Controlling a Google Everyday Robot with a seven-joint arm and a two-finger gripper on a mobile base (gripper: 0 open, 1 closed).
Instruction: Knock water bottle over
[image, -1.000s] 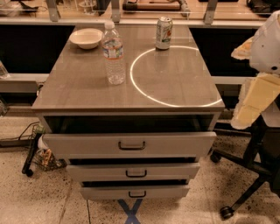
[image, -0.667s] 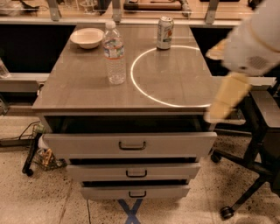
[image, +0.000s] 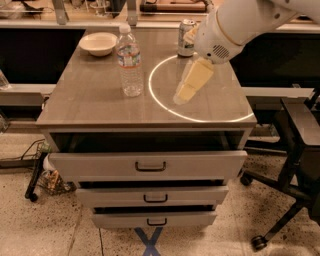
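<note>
Swinging in from the right, my arm now reaches over the cabinet top (image: 90, 100). My gripper (image: 187, 89) hangs above the left part of the bright ring (image: 210, 119), where a moment ago it was out past the right edge. The gripper is wide open; it grips nothing that I can see.

The water bottle (image: 129, 62) has not shifted. It stands upright, cap on, on the left half of the top, just outside the ring's left arc and nearer than the white bowl (image: 98, 43). The soda can (image: 185, 37) stands at the far edge, partly behind my wrist.

What matters for the coming move is that the bottle lies to the left of my gripper, clearly apart from it, with bare tabletop between. Its long axis is vertical. So I judge that a sideways sweep to the left, meeting the bottle high on its body, should topple it towards the left edge. How high my gripper sits above the surface I cannot judge.
</note>
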